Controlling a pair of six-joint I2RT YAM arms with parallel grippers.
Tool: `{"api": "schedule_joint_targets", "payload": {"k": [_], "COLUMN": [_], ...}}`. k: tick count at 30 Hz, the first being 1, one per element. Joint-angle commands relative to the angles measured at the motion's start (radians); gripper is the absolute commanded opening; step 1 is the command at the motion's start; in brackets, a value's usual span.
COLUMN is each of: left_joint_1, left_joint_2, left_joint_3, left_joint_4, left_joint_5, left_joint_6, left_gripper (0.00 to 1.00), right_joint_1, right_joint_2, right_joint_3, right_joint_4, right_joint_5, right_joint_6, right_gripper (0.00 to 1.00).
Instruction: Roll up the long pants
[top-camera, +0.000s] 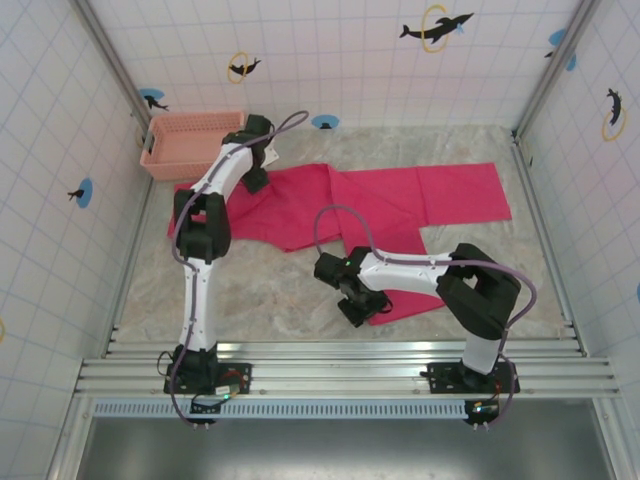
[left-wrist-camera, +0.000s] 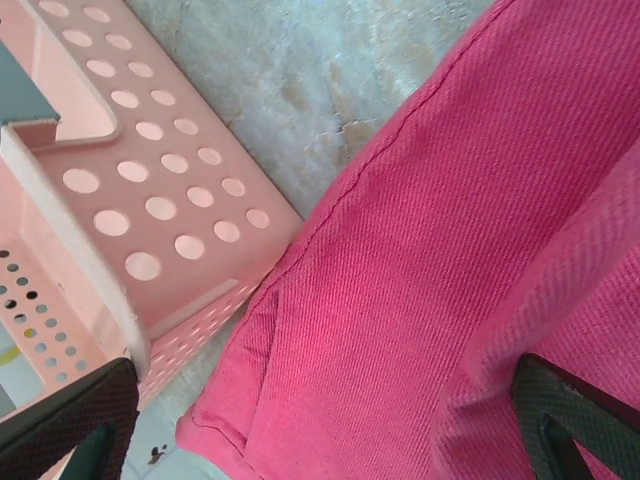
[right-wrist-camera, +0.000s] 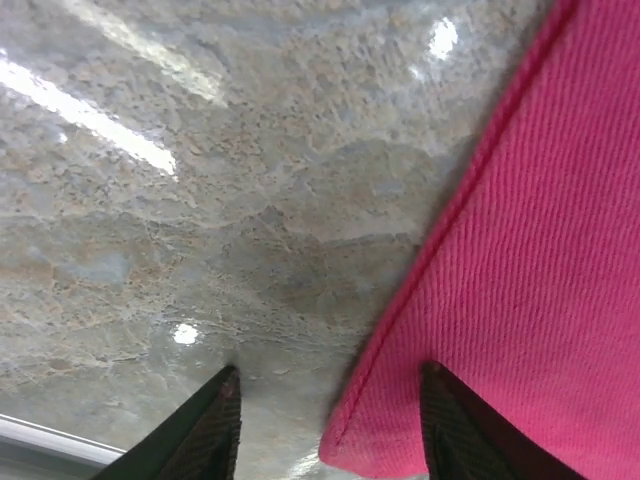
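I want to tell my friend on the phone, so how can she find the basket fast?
Start with the marble table inside the tiled walls and look to its far left corner. There sits the basket, right beside one end of the long pants. It is pale pink plastic full of round holes, while the pants are bright pink-red flat cloth.

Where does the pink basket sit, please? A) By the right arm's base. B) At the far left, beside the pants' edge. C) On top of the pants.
B: the basket stands at the far left, next to the edge of the long pants, not on them.
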Motion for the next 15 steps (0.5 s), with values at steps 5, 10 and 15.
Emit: {"api": "schedule_joint_targets", "payload": {"k": [5,10,15], "left_joint_1": [0.043,0.063,0.089], "left_joint_2": [-0.095,-0.097,-0.106], "left_joint_3": [-0.013,-0.013,-0.018], "left_joint_4": [-0.014,-0.014,-0.015], "left_joint_5": [0.076,0.102,0.123], "left_joint_6": [-0.056,-0.075,-0.096], "left_gripper": [0.97,0.97,0.97], "right_joint_1": [-0.052,-0.143,-0.225], "right_joint_2": [0.017,-0.044,-0.079], "right_joint_3": [-0.071,-0.083,-0.023], "right_joint_4": [0.001,-0.038,-0.119], "right_joint_5": [0.114,0.175,0.224], "right_joint_6": [0.073,0.027,-0.076], "right_gripper": [0.25,0.07,0.00]}}
